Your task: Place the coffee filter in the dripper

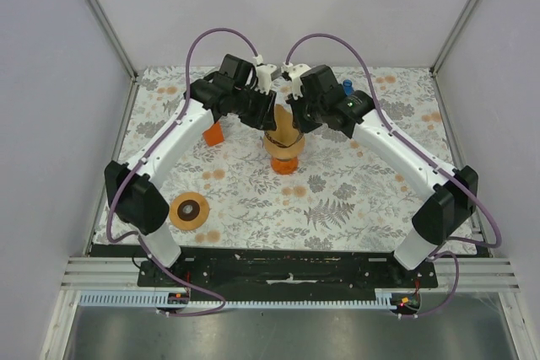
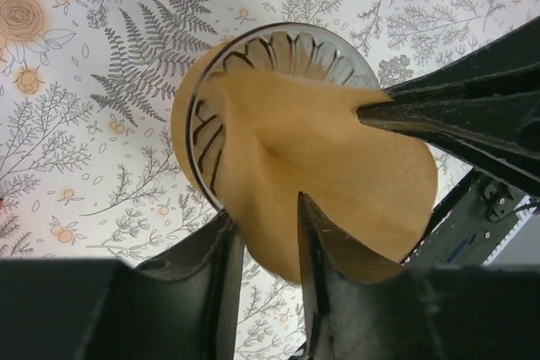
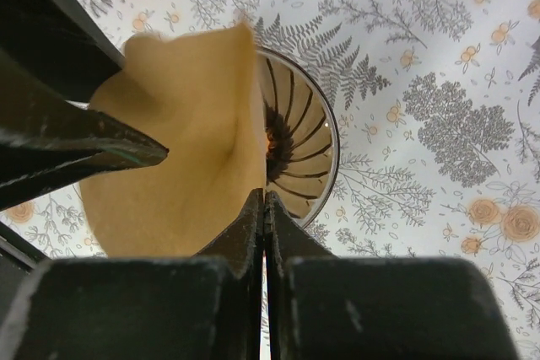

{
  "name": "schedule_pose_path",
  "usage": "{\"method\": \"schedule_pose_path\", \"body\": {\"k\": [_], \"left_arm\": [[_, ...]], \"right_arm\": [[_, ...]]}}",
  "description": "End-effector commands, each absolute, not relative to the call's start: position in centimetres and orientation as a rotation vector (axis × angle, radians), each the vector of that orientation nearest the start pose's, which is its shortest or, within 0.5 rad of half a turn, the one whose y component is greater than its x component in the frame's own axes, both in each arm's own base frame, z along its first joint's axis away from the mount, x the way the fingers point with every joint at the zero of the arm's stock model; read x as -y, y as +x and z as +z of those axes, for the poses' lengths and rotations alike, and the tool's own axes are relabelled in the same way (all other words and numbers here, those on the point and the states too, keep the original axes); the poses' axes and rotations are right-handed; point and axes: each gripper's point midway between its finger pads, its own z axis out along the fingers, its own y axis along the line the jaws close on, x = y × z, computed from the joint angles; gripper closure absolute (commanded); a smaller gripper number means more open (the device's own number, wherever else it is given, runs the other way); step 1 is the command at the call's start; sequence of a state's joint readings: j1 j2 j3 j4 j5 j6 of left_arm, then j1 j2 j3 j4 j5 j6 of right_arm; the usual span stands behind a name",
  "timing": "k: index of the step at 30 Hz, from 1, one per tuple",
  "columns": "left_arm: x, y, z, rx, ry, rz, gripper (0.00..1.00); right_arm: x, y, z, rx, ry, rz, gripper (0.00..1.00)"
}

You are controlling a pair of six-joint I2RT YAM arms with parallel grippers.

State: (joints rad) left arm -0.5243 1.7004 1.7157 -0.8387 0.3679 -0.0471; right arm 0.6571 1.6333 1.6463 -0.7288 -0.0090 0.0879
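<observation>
The glass ribbed dripper (image 1: 285, 158) stands at the table's centre, on an orange base. The brown paper coffee filter (image 2: 337, 158) leans over the dripper's (image 2: 283, 48) rim, part inside and part standing up above it. My right gripper (image 3: 266, 197) is shut on the filter's (image 3: 169, 124) edge, beside the dripper (image 3: 304, 137). My left gripper (image 2: 264, 208) stands open, its fingers apart with the filter's lower edge in the gap. In the top view both grippers meet over the filter (image 1: 285, 122).
An orange block (image 1: 213, 134) lies left of the dripper. A brown ring-shaped roll (image 1: 189, 210) sits near the left arm's base. A small blue object (image 1: 347, 86) is behind the right arm. White walls enclose the flowered table (image 1: 354, 200).
</observation>
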Motion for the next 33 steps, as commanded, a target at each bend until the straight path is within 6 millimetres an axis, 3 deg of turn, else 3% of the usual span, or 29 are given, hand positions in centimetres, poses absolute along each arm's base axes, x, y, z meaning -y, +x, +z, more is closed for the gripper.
{"method": "schedule_pose_path", "body": {"k": [1, 5, 11, 14, 20, 23, 24, 29, 33], "left_arm": [[27.2, 35.1, 25.7, -2.246, 0.783, -0.655, 0.58], [26.6, 35.9, 25.8, -2.217, 0.800, -0.586, 0.53], [25.2, 37.1, 25.4, -2.221, 0.774, -0.501, 0.55], [25.1, 37.1, 24.5, -2.236, 0.775, -0.496, 0.61], [25.4, 37.1, 23.4, -2.258, 0.785, -0.508, 0.89], [25.7, 36.8, 23.1, -2.261, 0.792, -0.537, 0.98], [25.8, 36.8, 23.0, -2.265, 0.792, -0.545, 0.98], [26.3, 36.4, 23.3, -2.251, 0.806, -0.583, 0.98], [26.4, 36.3, 23.3, -2.249, 0.804, -0.594, 0.98]], "right_arm": [[-27.8, 35.1, 24.9, -2.233, -0.639, 0.446, 1.00], [-27.5, 35.7, 24.5, -2.243, -0.629, 0.444, 1.00], [-27.6, 36.2, 24.0, -2.252, -0.638, 0.432, 1.00], [-27.5, 36.2, 23.5, -2.262, -0.642, 0.430, 1.00], [-27.2, 36.7, 23.0, -2.275, -0.635, 0.420, 1.00], [-27.2, 36.9, 23.0, -2.275, -0.633, 0.430, 1.00], [-27.3, 36.8, 23.4, -2.267, -0.635, 0.437, 0.97], [-27.6, 36.7, 26.5, -2.186, -0.654, 0.474, 0.62], [-27.8, 36.7, 28.4, -2.127, -0.689, 0.482, 0.52]]}}
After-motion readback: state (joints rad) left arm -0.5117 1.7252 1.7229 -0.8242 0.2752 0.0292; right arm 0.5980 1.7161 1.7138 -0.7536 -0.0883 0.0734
